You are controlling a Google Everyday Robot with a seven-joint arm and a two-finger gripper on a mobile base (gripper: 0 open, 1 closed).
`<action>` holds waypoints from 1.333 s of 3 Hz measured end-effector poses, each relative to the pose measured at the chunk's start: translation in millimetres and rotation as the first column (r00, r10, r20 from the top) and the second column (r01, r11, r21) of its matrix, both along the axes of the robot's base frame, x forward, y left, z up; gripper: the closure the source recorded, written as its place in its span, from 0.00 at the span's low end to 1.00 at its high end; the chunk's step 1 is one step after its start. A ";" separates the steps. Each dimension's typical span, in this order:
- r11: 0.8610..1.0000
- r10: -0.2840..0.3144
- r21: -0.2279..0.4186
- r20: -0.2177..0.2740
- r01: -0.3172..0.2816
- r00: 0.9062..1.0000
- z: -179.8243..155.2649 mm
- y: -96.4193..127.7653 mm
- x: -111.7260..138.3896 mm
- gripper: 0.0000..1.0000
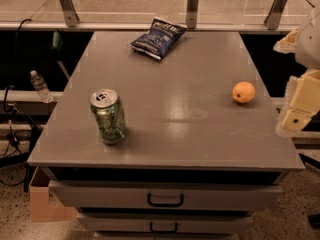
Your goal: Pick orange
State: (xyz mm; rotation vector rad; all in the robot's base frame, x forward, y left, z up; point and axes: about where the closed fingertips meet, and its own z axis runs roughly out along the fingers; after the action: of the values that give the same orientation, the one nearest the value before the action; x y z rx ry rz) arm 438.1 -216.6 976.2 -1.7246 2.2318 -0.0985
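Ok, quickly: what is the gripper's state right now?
Gripper: at the right edge of the view, beside the table, apart from the orange; it is open.

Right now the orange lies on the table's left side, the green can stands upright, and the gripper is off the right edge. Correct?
No: the camera view shows the orange on the right side of the table, near the gripper beyond that edge. The rest holds.

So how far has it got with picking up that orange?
Nothing looks done yet: the orange sits untouched on the grey cabinet top, near its right edge. In hand: the robot's hand hangs just off that edge, apart from the fruit. Left: reach, grasp, lift.
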 end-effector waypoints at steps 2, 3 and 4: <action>1.000 0.003 0.026 0.020 -0.004 1.000 -5.0 -11.1 23.2 0.00; 0.997 -0.002 0.083 0.047 -0.002 0.999 -20.1 -29.8 61.0 0.00; 0.986 -0.011 0.167 0.050 0.003 0.999 -44.8 -44.0 95.7 0.00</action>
State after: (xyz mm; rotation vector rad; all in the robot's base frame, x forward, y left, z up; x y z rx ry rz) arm 533.8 -260.6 931.4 -1.6082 2.1438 0.0420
